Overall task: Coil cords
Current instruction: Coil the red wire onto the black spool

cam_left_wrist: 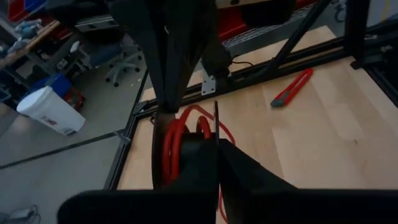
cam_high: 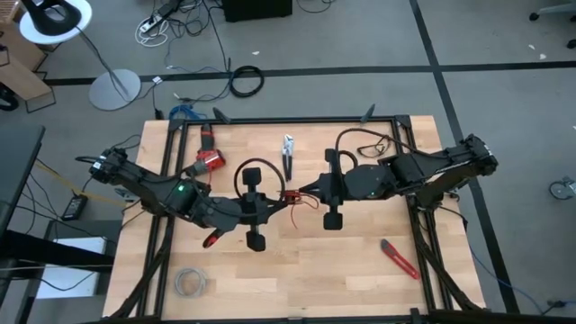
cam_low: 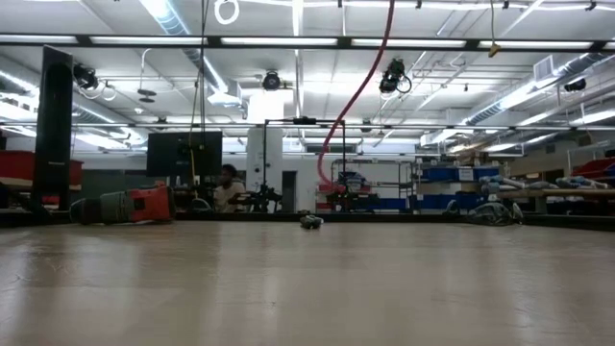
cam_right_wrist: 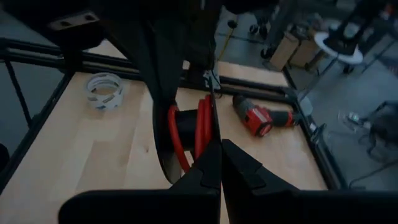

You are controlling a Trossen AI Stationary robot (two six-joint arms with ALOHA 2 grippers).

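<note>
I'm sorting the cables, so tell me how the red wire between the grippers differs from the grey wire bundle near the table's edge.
The red wire is bright red; the grey wire bundle is pale. The red wire is pinched mid-table between the left gripper and the right gripper, fingers shut; the grey wire bundle lies free by the left arm's side. Both are looped into coils.

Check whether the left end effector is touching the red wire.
Touching. In the left wrist view the left end effector has its fingers shut against the red wire coils. The high view shows both end effectors meeting at the wire at mid-table.
</note>
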